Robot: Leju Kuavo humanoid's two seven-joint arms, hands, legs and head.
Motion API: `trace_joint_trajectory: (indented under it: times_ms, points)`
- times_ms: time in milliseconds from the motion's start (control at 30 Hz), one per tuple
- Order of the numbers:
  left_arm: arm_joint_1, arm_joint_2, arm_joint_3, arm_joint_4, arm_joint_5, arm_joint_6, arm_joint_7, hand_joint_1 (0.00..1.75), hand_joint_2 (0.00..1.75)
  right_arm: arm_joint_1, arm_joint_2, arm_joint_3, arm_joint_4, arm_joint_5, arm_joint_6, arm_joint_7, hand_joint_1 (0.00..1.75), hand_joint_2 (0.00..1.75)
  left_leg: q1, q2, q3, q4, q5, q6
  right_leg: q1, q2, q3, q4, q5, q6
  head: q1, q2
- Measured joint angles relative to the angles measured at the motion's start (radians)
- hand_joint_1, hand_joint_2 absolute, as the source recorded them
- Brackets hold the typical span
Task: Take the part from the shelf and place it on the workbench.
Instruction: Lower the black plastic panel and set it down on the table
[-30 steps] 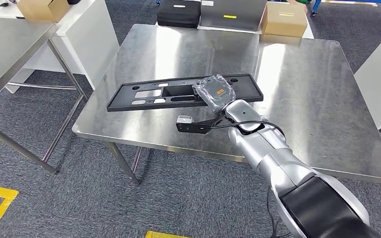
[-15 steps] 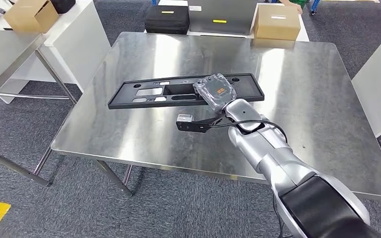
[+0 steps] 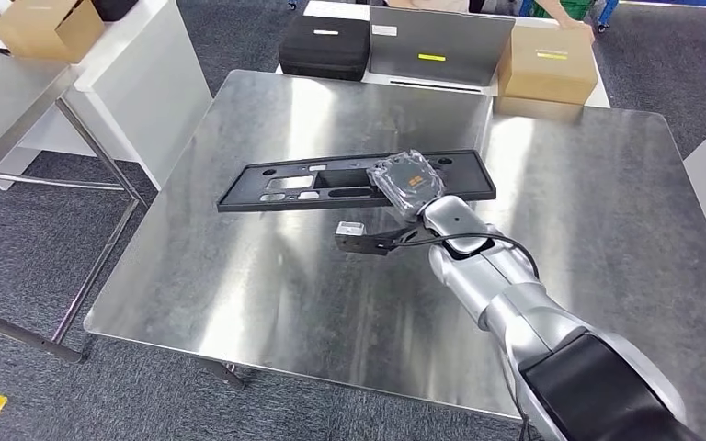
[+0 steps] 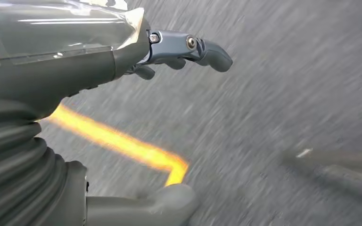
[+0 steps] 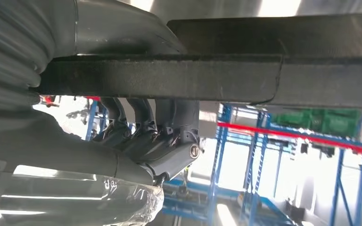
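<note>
Above the middle of the steel workbench [image 3: 267, 303], a long black part [image 3: 349, 182] is held level by the right hand [image 3: 408, 184], which is wrapped in clear plastic with an orange patch showing through it. The part is a flat, narrow panel with several rectangular cut-outs along its length; it stretches from the left of the hand to just right of it, and its reflection is seen on the shiny top beneath. Whether the part touches the surface or hangs slightly above it cannot be told from the head view. In the right wrist view the dark fingers [image 5: 141, 122] are seen curled around the edge of the part [image 5: 273, 70], so the grasp is firm and closed on it. A small camera bracket [image 3: 360, 235] is carried on the silver right forearm, near the wrist. The left hand [image 4: 136, 122] is seen in its own wrist view, over grey carpet crossed by a yellow floor line [image 4: 122, 146]; its thumb and fingers are spread wide apart and nothing is held. At the far edge of the workbench, a black case [image 3: 324, 46], a grey laptop [image 3: 437, 46] and a cardboard box [image 3: 550, 64] are set side by side. Another cardboard box [image 3: 32, 26] rests on a white table at the far left.
</note>
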Motion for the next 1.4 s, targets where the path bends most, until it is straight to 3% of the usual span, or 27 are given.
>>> trace_joint_trajectory:
  times_ms: [33,67,100,133,167,200,233,300,400,467,500,567,600,633,700,767,833,900,933,967,1000,1067,1133,1267,1400]
  points:
    - [0.001,-0.002,-0.001,-0.001,-0.005,0.029,-0.031,0.00,1.75,0.003,-0.004,-0.001,0.001,0.002,-0.001,-0.001,0.00,0.00,0.000,-0.002,0.012,0.002,-0.013,-0.005,-0.007,-0.001,-0.012,-0.055,0.047,0.021,0.000,0.000]
    - [0.001,-0.003,-0.001,-0.001,-0.007,0.044,-0.050,0.00,1.75,0.006,-0.008,-0.001,0.004,0.003,-0.002,-0.003,0.00,0.00,-0.001,-0.004,0.023,0.007,-0.027,-0.010,-0.011,-0.004,-0.015,-0.110,0.127,0.045,0.000,0.000]
    - [0.001,-0.002,-0.001,-0.001,-0.008,0.049,-0.059,0.00,1.75,0.008,-0.011,-0.002,0.006,0.005,-0.003,-0.004,0.00,0.00,-0.002,-0.006,0.029,0.014,-0.041,-0.016,-0.013,-0.007,-0.010,-0.152,0.205,0.057,0.000,0.000]
    - [0.001,-0.002,-0.001,-0.001,-0.008,0.048,-0.062,0.00,1.31,0.010,-0.012,-0.002,0.009,0.007,-0.004,-0.006,0.00,0.00,-0.003,-0.006,0.033,0.024,-0.054,-0.021,-0.012,-0.010,-0.004,-0.176,0.268,0.058,-0.002,0.000]
    - [0.001,-0.002,-0.001,-0.001,-0.007,0.049,-0.064,0.00,0.87,0.009,-0.011,-0.003,0.010,0.009,-0.005,-0.006,0.00,0.00,-0.002,-0.006,0.035,0.033,-0.065,-0.027,-0.008,-0.012,0.002,-0.181,0.299,0.047,-0.003,0.000]
    - [0.000,-0.002,-0.001,-0.001,-0.004,0.054,-0.063,0.00,0.44,0.004,-0.009,-0.005,0.010,0.010,-0.006,-0.006,0.00,0.00,0.000,-0.005,0.035,0.040,-0.073,-0.032,-0.006,-0.012,0.009,-0.178,0.303,0.029,-0.004,0.000]
    - [-0.002,-0.003,0.000,-0.001,0.002,0.060,-0.060,0.00,0.00,-0.004,-0.006,-0.007,0.009,0.010,-0.007,-0.007,0.00,0.00,0.002,-0.001,0.032,0.048,-0.079,-0.037,-0.007,-0.009,0.012,-0.177,0.303,0.018,-0.005,0.000]
    - [-0.007,-0.006,0.002,0.000,0.012,0.060,-0.051,0.00,0.00,-0.022,0.002,-0.011,0.007,0.011,-0.008,-0.008,0.00,0.00,0.008,0.013,0.004,0.103,-0.098,-0.049,-0.010,-0.007,0.025,-0.178,0.296,0.001,-0.008,0.000]
    - [-0.010,-0.009,0.011,0.000,0.026,0.033,-0.037,0.00,0.00,-0.031,0.007,-0.014,0.007,0.014,-0.009,-0.008,0.00,0.00,0.024,0.029,-0.099,0.272,-0.156,-0.069,-0.007,-0.007,0.042,-0.179,0.283,-0.018,-0.011,0.000]
    - [-0.010,-0.011,0.015,0.000,0.029,0.023,-0.029,0.00,0.00,-0.031,0.008,-0.016,0.007,0.016,-0.009,-0.008,0.00,0.00,0.033,0.033,-0.139,0.307,-0.154,-0.077,-0.006,-0.007,0.048,-0.179,0.277,-0.024,-0.011,0.000]
    - [-0.009,-0.011,0.017,0.000,0.029,0.021,-0.025,0.00,0.00,-0.031,0.008,-0.018,0.007,0.016,-0.009,-0.008,0.00,0.00,0.037,0.034,-0.132,0.272,-0.125,-0.079,-0.006,-0.007,0.053,-0.179,0.274,-0.024,-0.011,0.000]
    - [-0.011,-0.011,0.019,0.000,0.029,0.014,-0.019,0.00,0.00,-0.033,0.010,-0.022,0.007,0.018,-0.009,-0.008,0.00,0.00,0.041,0.036,-0.080,0.145,-0.054,-0.080,-0.006,-0.006,0.064,-0.180,0.267,-0.019,-0.011,0.000]
    - [-0.012,-0.012,0.020,0.000,0.029,0.008,-0.017,0.00,0.00,-0.035,0.011,-0.024,0.007,0.019,-0.009,-0.008,0.00,0.00,0.040,0.037,-0.056,0.092,-0.038,-0.078,-0.006,-0.006,0.068,-0.181,0.264,-0.016,-0.011,0.000]
    - [-0.014,-0.012,0.021,0.000,0.029,0.002,-0.016,0.00,0.00,-0.038,0.012,-0.025,0.007,0.019,-0.009,-0.008,0.00,0.00,0.037,0.038,-0.039,0.063,-0.033,-0.073,-0.005,-0.006,0.070,-0.182,0.262,-0.011,-0.011,0.000]
    - [-0.015,-0.013,0.024,0.000,0.030,-0.006,-0.015,0.00,0.00,-0.044,0.013,-0.027,0.007,0.021,-0.009,-0.008,0.00,0.00,0.029,0.035,-0.029,0.057,-0.040,-0.060,-0.003,-0.007,0.073,-0.186,0.257,0.000,-0.010,0.000]
    - [-0.015,-0.013,0.026,0.000,0.030,-0.010,-0.014,0.00,0.00,-0.048,0.013,-0.029,0.007,0.022,-0.009,-0.008,0.00,0.00,0.029,0.032,-0.019,0.050,-0.030,-0.044,0.000,-0.009,0.069,-0.177,0.247,0.011,-0.009,0.000]
    - [-0.015,-0.014,0.027,0.000,0.030,-0.011,-0.013,0.00,0.00,-0.052,0.012,-0.032,0.006,0.023,-0.009,-0.008,0.00,0.00,0.030,0.032,-0.013,0.042,-0.024,-0.030,0.002,-0.012,0.032,-0.102,0.210,0.007,-0.008,0.000]
    - [-0.016,-0.014,0.027,0.000,0.030,-0.012,-0.012,0.00,0.00,-0.051,0.011,-0.032,0.007,0.023,-0.009,-0.008,0.00,0.00,0.025,0.031,-0.013,0.042,-0.025,-0.024,0.002,-0.012,-0.037,0.033,0.157,-0.004,-0.007,0.000]
    - [-0.015,-0.014,0.027,0.000,0.030,-0.013,-0.011,0.00,0.00,-0.048,0.010,-0.032,0.007,0.023,-0.009,-0.008,0.00,0.00,0.023,0.030,-0.013,0.042,-0.025,-0.022,0.003,-0.012,-0.064,0.084,0.143,-0.005,-0.007,0.000]
    - [-0.015,-0.014,0.028,0.000,0.030,-0.014,-0.010,0.00,0.00,-0.046,0.009,-0.032,0.007,0.023,-0.009,-0.008,0.00,0.00,0.021,0.028,-0.013,0.042,-0.026,-0.021,0.004,-0.012,-0.076,0.101,0.144,-0.003,-0.007,0.000]
    - [-0.015,-0.014,0.028,0.000,0.030,-0.016,-0.008,0.00,0.00,-0.044,0.009,-0.032,0.007,0.023,-0.009,-0.008,0.00,0.00,0.019,0.026,-0.013,0.043,-0.026,-0.021,0.005,-0.012,-0.067,0.078,0.159,0.002,-0.007,0.000]
    - [-0.015,-0.015,0.028,0.000,0.030,-0.021,-0.005,0.00,0.00,-0.047,0.008,-0.033,0.007,0.023,-0.009,-0.007,0.00,0.00,0.015,0.023,-0.013,0.044,-0.026,-0.021,0.008,-0.012,-0.004,-0.053,0.212,0.008,-0.006,0.000]
    - [-0.015,-0.015,0.028,0.000,0.030,-0.026,-0.001,0.00,0.00,-0.052,0.009,-0.035,0.007,0.022,-0.009,-0.006,0.00,0.00,0.008,0.021,-0.016,0.050,-0.029,-0.025,0.011,-0.012,0.049,-0.161,0.251,0.003,-0.008,0.000]
    - [-0.014,-0.013,0.032,0.000,0.031,-0.034,0.009,0.00,0.00,-0.054,0.010,-0.039,0.007,0.022,-0.009,-0.006,0.00,0.00,0.006,0.021,-0.018,0.055,-0.036,-0.015,0.009,-0.012,0.065,-0.187,0.265,-0.002,-0.010,0.000]
    - [-0.015,-0.014,0.037,0.000,0.032,-0.042,0.019,0.00,0.00,-0.055,0.010,-0.039,0.007,0.023,-0.008,-0.005,0.00,0.00,0.009,0.022,-0.015,0.052,-0.034,-0.020,0.013,-0.011,0.065,-0.187,0.265,-0.002,-0.010,0.000]
